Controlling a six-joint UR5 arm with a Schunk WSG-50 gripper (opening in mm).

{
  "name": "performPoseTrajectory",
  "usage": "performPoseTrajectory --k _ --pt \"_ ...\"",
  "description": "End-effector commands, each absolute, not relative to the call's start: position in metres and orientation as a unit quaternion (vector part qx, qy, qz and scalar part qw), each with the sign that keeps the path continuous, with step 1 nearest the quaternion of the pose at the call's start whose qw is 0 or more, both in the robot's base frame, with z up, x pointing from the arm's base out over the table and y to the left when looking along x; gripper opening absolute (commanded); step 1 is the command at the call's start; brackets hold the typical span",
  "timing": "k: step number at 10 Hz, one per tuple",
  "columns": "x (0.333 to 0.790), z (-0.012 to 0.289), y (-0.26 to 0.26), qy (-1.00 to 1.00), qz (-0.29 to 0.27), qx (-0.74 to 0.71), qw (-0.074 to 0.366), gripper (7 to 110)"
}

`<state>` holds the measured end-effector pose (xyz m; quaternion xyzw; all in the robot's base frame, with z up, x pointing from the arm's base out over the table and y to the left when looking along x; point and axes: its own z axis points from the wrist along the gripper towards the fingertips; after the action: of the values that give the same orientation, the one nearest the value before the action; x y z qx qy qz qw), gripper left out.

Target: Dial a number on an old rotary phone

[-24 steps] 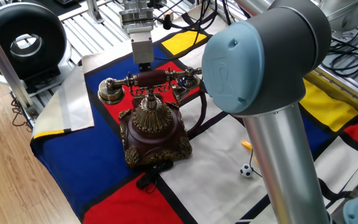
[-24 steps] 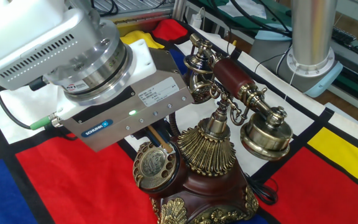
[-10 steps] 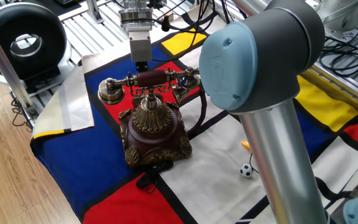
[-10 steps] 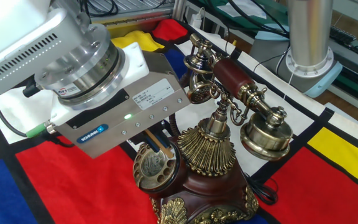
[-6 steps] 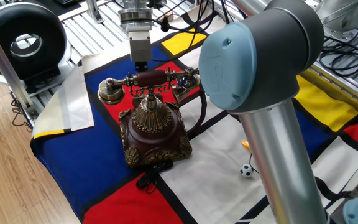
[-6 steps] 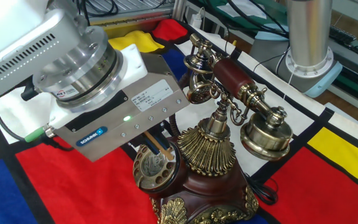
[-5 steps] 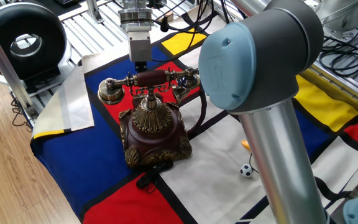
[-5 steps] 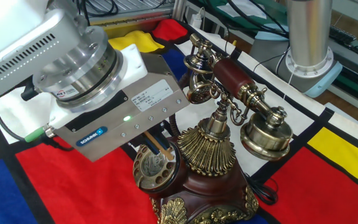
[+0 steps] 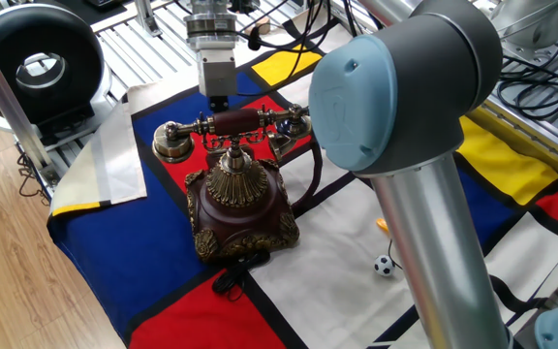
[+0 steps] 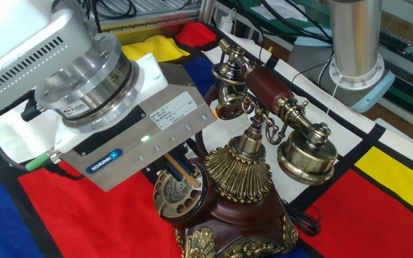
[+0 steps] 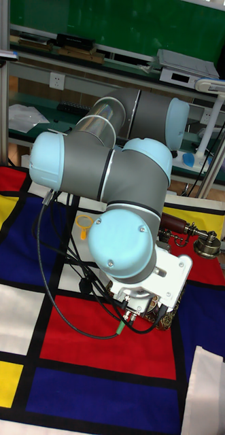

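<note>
The old rotary phone (image 9: 238,199) stands on the coloured cloth, its dark maroon base trimmed with brass. Its maroon-and-brass handset (image 9: 231,123) lies across the cradle. In the other fixed view the brass dial (image 10: 179,195) faces up on the base's front slope. My gripper (image 10: 178,162) hangs just over the dial, shut on a thin wooden stick (image 10: 182,172) whose tip rests on the dial. In one fixed view the gripper (image 9: 218,99) shows behind the handset. In the tall fixed view my arm hides most of the phone; the handset (image 11: 192,232) and bits of the base show.
A big black ring-shaped device (image 9: 33,60) stands at the back left. A white cloth (image 9: 114,155) lies left of the phone. A tiny football (image 9: 384,265) and an orange bit (image 9: 384,226) lie to the right. My arm's elbow (image 9: 405,87) looms in front.
The gripper has drifted a little left over the dial, carrying the stick's tip along the dial face. The phone and handset have not moved.
</note>
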<state>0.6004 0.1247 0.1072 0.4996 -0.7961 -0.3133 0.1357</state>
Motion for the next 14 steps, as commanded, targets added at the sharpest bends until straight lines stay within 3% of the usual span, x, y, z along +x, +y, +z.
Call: performPoseTrajectory --k 1,14 --pt "0.6040 0.1066 0.1273 -0.788 -0.320 0.512 0.124 7" --pt "0.6115 0.1028 0.1300 -0.786 -0.320 0.514 0.122 7"
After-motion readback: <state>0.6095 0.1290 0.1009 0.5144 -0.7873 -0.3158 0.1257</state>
